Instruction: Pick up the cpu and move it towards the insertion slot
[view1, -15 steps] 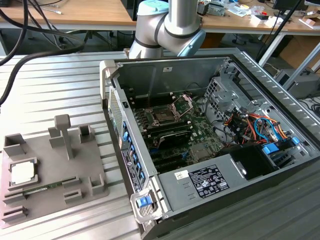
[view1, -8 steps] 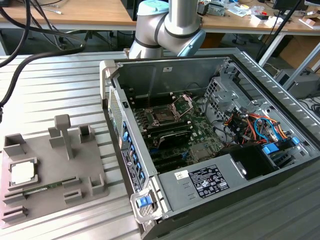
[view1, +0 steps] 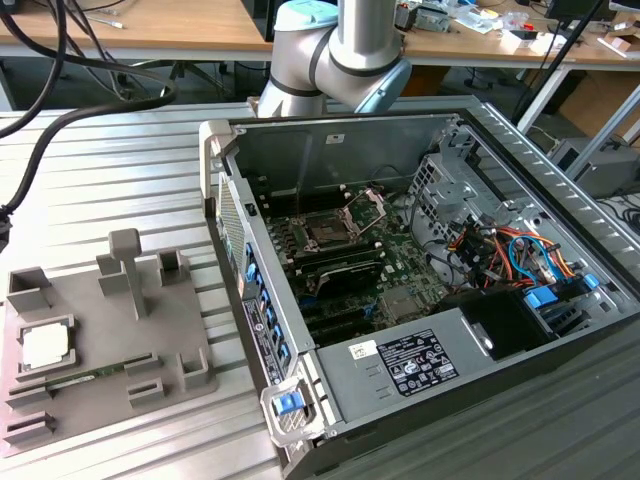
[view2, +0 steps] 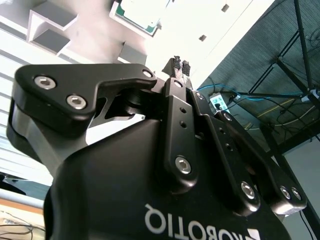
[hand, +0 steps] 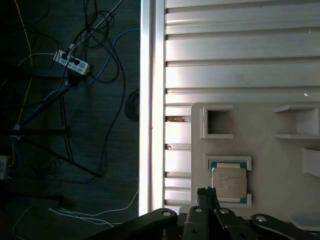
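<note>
Tray at the exterior view's left, computer case at its right.
Your cpu lies in a tray recess, memory stick just beside it; the insertion slot sits on the motherboard inside the computer case.

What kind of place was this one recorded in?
Most likely a robotics lab or workshop: a robot arm rises behind an open computer case on a ribbed metal table, cluttered wooden workbenches run behind, and cables and a power strip lie on the floor.
</note>
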